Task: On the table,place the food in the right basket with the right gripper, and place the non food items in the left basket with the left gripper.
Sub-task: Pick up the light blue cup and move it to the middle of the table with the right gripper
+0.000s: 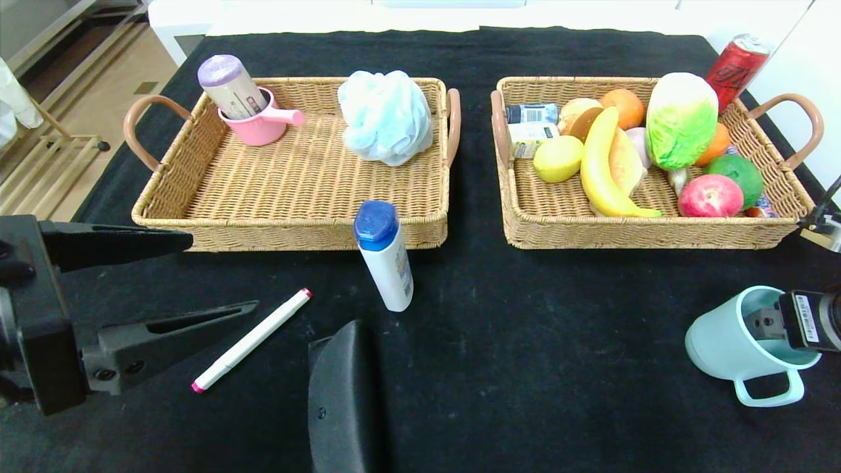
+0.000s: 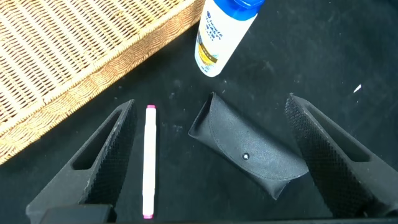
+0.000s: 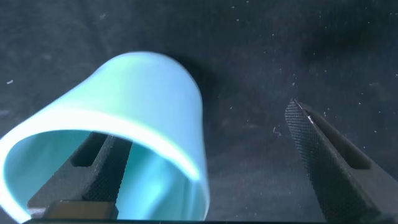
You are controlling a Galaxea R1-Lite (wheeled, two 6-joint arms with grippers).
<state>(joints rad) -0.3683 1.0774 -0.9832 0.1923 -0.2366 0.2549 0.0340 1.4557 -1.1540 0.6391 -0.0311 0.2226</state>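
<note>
My left end effector [image 1: 220,276] hangs spread wide and grasping nothing, low over the black-covered counter [image 1: 525,341] in front of the left woven wicker basket [image 1: 295,223]. In the left wrist view its fingers bracket a white marker pen with pink ends [image 2: 150,162] and a black fold-over glasses case [image 2: 249,149], both lying flat on the counter. Just beyond them a white bottle with a blue cap [image 1: 384,255] stands in front of the basket. That basket holds a pink cup [image 1: 259,125] with a lilac-capped tube [image 1: 230,85] in it and a pale blue bath pouf [image 1: 386,117].

My right end effector [image 3: 205,155] is also released; one finger [image 3: 93,171] sits inside an upright mint-green mug [image 1: 742,345] near the counter's right front, the other outside. The right woven wicker basket [image 1: 644,233] holds fruit and vegetables.
</note>
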